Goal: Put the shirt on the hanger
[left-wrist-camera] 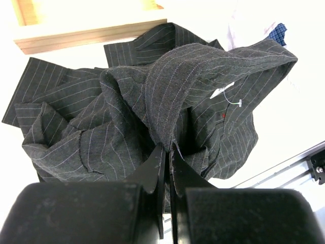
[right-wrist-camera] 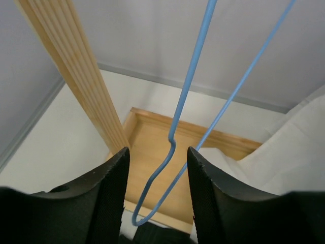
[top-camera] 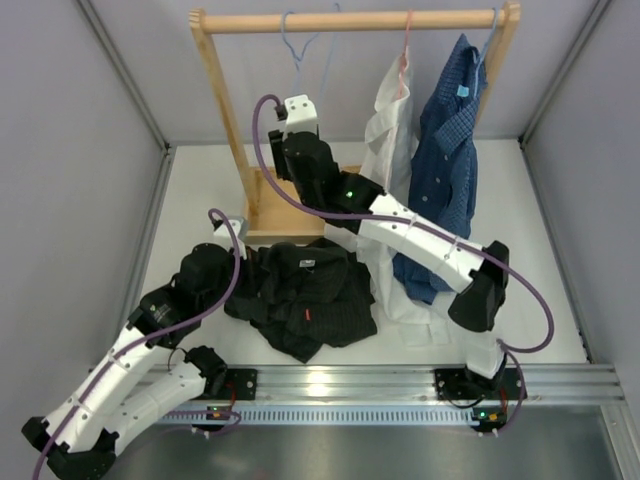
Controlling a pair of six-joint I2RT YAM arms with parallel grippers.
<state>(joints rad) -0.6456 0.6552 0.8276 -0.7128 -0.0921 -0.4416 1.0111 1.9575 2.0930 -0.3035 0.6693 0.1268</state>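
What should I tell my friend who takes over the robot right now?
Left gripper: shut, pinching a fold of the black shirt.
Right gripper: open, one finger on each side of the blue hanger wire, not squeezing it.
Where things are: the shirt lies crumpled on the table in front of the wooden rack. The hanger hangs bare from the top of the rack.
Done: the shirt is grabbed and the right arm is lined up at the hanger.
Left to do: grip the hanger, then get it inside the shirt's shoulders.
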